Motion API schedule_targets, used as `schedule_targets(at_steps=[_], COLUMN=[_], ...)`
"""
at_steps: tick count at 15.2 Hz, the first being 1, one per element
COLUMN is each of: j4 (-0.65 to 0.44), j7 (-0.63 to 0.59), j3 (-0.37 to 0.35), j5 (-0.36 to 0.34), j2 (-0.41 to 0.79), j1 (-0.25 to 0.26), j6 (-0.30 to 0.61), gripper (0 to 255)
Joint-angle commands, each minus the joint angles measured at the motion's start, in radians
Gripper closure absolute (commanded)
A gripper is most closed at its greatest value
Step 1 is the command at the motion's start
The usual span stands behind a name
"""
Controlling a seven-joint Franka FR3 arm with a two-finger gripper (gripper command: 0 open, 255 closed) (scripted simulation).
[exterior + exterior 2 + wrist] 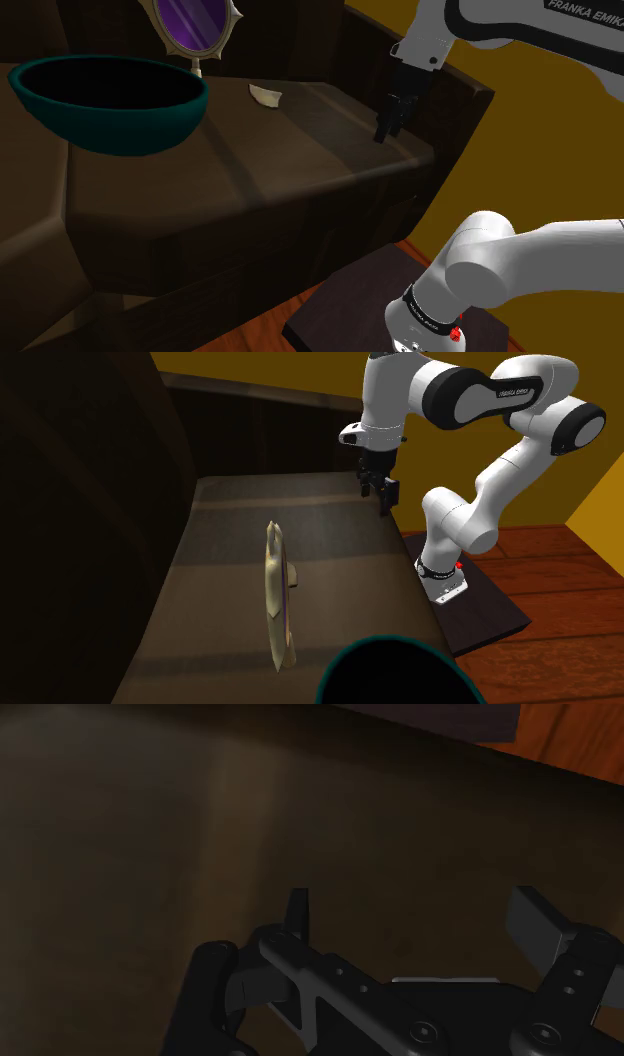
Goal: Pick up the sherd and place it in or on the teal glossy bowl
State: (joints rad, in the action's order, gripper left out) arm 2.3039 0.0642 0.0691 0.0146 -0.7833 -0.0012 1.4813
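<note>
A small pale sherd (266,95) lies on the dark brown tabletop (300,150), just to the right of the teal glossy bowl (108,100) in the shoulder view. The bowl's rim (400,670) also rises from the lower edge of the second exterior view. My black gripper (385,132) (383,500) hangs a little above the tabletop's right end in the shoulder view, well apart from the sherd. In the wrist view the gripper (415,919) is open, its fingers (298,914) apart over bare dark surface with nothing between them.
A framed oval mirror (195,25) stands behind the bowl and sherd; it shows edge-on (278,602) in the second exterior view. A raised dark ledge (460,85) borders the tabletop by the arm. The stand (350,310) sits on a wooden floor (560,592).
</note>
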Motion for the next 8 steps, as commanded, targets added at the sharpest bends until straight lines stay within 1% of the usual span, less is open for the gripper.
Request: schedule_targets(at_steps=[1,8], j4=[0.0,-0.091], j7=[0.0,0.213], j3=[0.0,0.024], j5=[0.0,-0.02], j2=[0.0,0.185], j1=[0.0,0.093], j6=[0.0,0.2], gripper=[0,0])
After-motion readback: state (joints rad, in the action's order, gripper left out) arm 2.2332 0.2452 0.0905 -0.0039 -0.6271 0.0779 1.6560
